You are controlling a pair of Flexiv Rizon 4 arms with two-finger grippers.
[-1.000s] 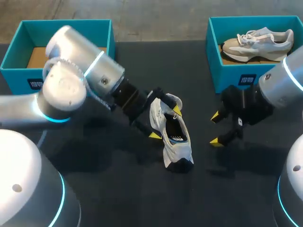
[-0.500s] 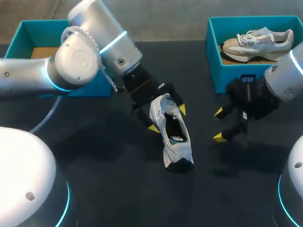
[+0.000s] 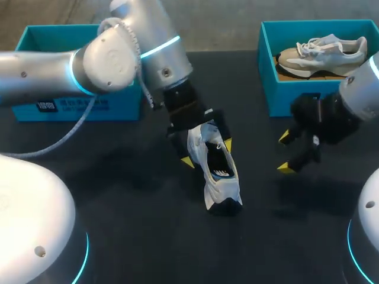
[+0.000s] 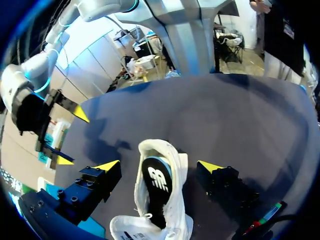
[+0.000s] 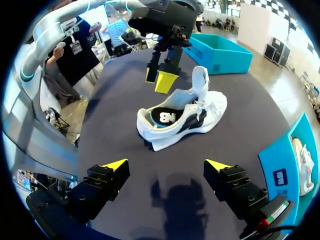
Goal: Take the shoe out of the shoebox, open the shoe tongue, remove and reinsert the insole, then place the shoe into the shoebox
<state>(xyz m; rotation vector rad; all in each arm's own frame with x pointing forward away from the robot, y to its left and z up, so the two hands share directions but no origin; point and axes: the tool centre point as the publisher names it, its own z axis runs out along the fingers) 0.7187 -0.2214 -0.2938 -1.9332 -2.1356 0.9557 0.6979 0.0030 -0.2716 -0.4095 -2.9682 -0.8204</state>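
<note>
A white shoe (image 3: 217, 173) stands on its sole in the middle of the black table, its tongue (image 5: 200, 81) raised and its dark insole (image 4: 155, 186) showing inside. My left gripper (image 3: 207, 152) hangs over the shoe, open, one finger on each side and neither touching it; the left wrist view shows the shoe (image 4: 162, 200) between the fingertips (image 4: 108, 165). My right gripper (image 3: 286, 152) is open and holds nothing, to the right of the shoe and apart from it. In the right wrist view the shoe (image 5: 182, 120) lies ahead of that gripper (image 5: 166, 165).
A teal shoebox (image 3: 35, 41) sits at the back left, partly hidden by my left arm. Another teal shoebox (image 3: 269, 71) at the back right holds a beige and white shoe (image 3: 323, 52). The right gripper is just in front of that box.
My left arm has swung up toward the back and turned, its gripper staying around the shoe. The right gripper has drawn a little to the right. The shoe has not moved.
</note>
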